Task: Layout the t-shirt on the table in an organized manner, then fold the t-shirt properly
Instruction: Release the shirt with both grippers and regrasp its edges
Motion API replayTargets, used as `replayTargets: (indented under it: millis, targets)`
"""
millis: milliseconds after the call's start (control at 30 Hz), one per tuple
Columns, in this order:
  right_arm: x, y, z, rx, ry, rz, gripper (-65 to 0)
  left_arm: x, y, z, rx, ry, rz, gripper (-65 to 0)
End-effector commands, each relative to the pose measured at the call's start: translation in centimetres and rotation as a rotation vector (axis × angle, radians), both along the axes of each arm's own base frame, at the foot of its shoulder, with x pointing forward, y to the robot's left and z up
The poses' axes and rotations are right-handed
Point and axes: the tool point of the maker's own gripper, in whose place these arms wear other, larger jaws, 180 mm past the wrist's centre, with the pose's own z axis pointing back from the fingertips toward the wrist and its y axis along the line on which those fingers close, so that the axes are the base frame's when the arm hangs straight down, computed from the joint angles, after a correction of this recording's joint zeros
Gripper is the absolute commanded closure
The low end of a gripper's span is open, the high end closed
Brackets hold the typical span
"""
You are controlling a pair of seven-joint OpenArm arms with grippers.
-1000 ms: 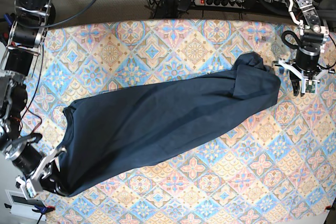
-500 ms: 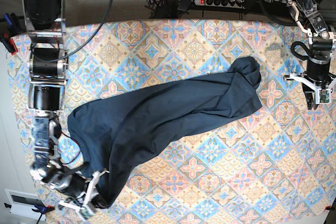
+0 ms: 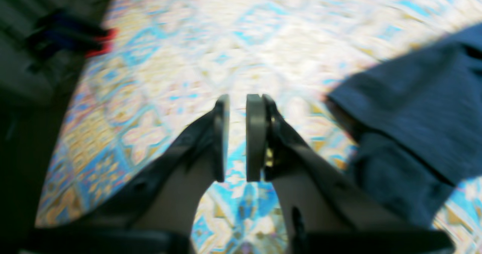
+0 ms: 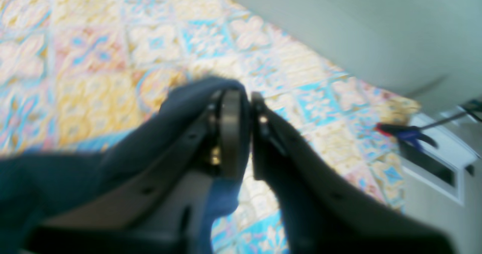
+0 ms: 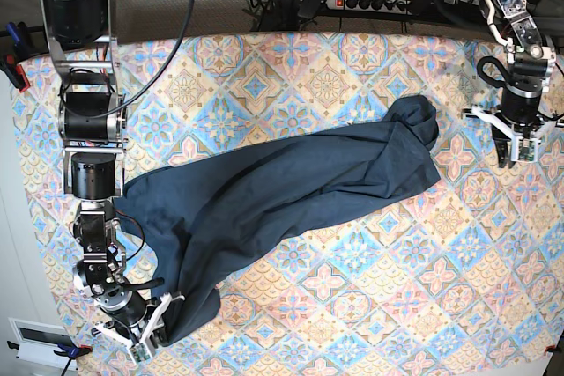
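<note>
Two grippers matter here, and only one has cloth. Your right gripper [image 4: 241, 133], at the near corner of the table [image 5: 352, 68], has its fingers a narrow gap apart with a fold of the t-shirt [image 5: 273, 195] draped over one finger; whether it truly pinches the cloth, you cannot tell from the blurred wrist view. Your left gripper [image 3: 237, 137] hangs over bare pattern with its fingers slightly parted and nothing between them, just beside the shirt's far end. The shirt lies as a twisted diagonal band across the table. Judge the next step as spreading: take a firm pinch on an edge at each end, then draw apart evenly so the twist opens flat.
</note>
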Motion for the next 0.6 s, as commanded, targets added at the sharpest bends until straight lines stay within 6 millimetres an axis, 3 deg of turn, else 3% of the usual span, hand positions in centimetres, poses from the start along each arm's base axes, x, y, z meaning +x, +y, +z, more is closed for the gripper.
replayTargets:
  millis: [0,133,300,467,567]
  targets:
    - [1.1,-0.4,3.9,0.013,-0.089,-0.011,-13.7,0.3,-0.3,0.9,0.019,-0.024,-0.021,-6.7]
    - [0.7,-0.8,3.0,-0.018,-0.029,-0.031,-21.4,-0.1,-1.5,-0.4,0.009,0.015,-0.055,-11.4]
    - [-2.4,0.7,1.6,-0.080,-0.023,-0.006,-22.2,-0.3,-2.6,-1.4,0.004,0.047,-0.086,-19.2]
    - [-5.8,2.4,1.4,-0.131,-0.044,0.022,-22.2,0.5,-1.3,-1.5,0.013,0.050,-0.071,-21.5]
    - [-8.1,3.3,0.9,-0.153,-0.048,0.039,-22.2,1.2,-0.1,-3.0,-0.016,0.077,-0.042,-21.7]
